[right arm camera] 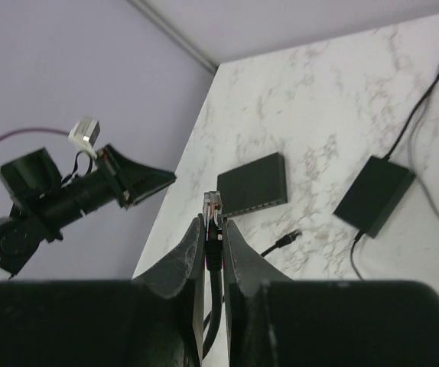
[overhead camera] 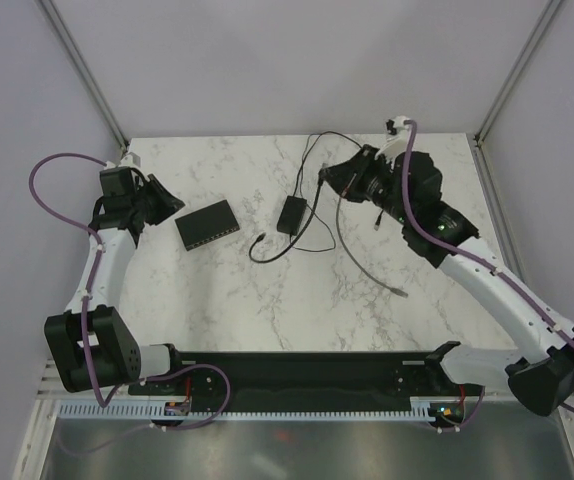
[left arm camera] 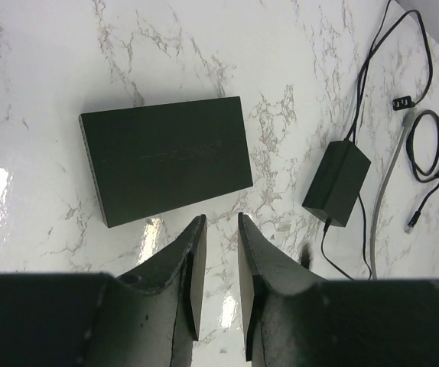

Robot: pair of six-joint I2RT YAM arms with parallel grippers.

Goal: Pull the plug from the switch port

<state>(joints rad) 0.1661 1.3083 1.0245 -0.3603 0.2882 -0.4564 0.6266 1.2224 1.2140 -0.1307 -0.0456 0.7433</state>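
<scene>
The switch, a flat black box, lies on the marble table left of centre, and no cable sits in the ports that show along its edge. My right gripper is shut on the plug, a clear connector on a black cable, held in the air well away from the switch. In the top view that gripper hangs over the back right of the table. My left gripper hovers just short of the switch, its jaws parted with nothing between them.
A black power adapter with thin black leads lies in the middle of the table. The other end of the held black cable rests near the switch. A grey cable trails toward the front right. Purple walls close in the back corners.
</scene>
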